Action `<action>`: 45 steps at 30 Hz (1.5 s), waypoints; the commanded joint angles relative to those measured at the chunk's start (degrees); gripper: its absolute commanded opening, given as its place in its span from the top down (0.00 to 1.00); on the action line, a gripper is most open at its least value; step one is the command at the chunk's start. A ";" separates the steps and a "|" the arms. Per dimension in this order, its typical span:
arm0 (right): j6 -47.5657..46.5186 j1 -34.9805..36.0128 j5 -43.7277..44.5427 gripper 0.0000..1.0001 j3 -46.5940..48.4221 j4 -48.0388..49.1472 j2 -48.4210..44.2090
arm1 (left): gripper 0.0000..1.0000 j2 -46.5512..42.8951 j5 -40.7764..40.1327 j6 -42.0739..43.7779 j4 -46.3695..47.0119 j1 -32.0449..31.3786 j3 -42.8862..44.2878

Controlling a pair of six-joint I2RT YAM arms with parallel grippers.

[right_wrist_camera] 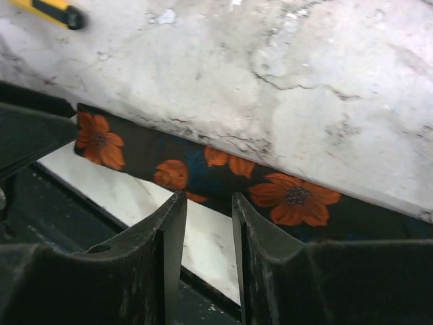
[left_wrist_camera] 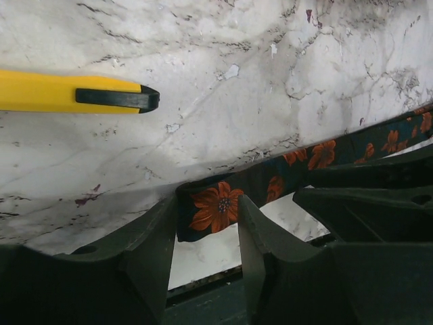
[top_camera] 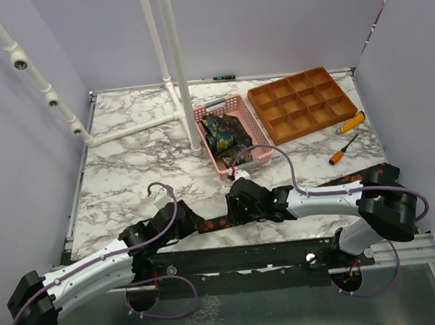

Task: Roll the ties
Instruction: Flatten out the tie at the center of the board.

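Flat along near edge of white marble table point(left_wrist_camera: 270, 81): dark navy fabric tie with orange flowers point(left_wrist_camera: 220, 203). Fingers of left gripper point(left_wrist_camera: 207, 202) spread astride its end. Fingers of right gripper point(right_wrist_camera: 208, 200) slightly parted at its edge, nothing between them.

No text, label, brand, number or sign can be read anywhere in these three views.

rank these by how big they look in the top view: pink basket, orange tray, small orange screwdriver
1. orange tray
2. pink basket, not far behind the tray
3. orange screwdriver, clearly smallest
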 commanded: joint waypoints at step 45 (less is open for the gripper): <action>8.17 9.22 14.96 1.00 -1.86 -14.77 -5.15 | 0.51 -5.08 -0.93 -0.58 -0.04 -0.82 -4.68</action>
